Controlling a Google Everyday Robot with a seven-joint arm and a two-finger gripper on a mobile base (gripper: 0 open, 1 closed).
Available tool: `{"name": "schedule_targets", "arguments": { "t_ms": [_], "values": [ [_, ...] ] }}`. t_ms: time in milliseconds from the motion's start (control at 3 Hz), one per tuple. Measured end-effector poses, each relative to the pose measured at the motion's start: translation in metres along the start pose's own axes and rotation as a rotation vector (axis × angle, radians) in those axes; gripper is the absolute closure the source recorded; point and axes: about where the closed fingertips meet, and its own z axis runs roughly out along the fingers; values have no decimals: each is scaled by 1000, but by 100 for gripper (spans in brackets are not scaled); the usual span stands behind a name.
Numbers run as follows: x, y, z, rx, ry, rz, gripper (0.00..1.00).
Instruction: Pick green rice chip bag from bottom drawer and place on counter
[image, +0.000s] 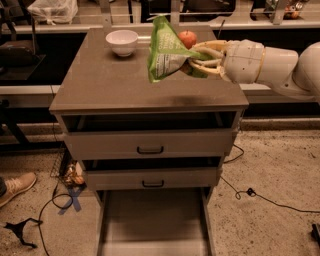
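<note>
My gripper (199, 59) reaches in from the right and is shut on the green rice chip bag (167, 50), holding it in the air above the right half of the counter (120, 80). The bag is crinkled, bright green with a white printed panel, and hangs leftward from the fingers. The bottom drawer (152, 220) is pulled open below, its floor bare.
A white bowl (122, 41) sits at the back left of the counter. A red apple (188, 38) sits at the back, just behind the bag. Two upper drawers with black handles (150, 149) are slightly open. Cables and a shoe (15, 186) lie on the floor.
</note>
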Motion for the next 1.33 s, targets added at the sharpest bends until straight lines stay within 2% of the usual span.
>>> {"name": "schedule_targets", "arguments": {
  "t_ms": [333,667,1000,1333],
  "values": [
    [14,1,22,-80,66,0,100],
    [42,-7,55,-152,180,2,100],
    [70,-8,90,-199,263,17,100],
    [92,-13,119,-215,329,15,82]
  ]
}}
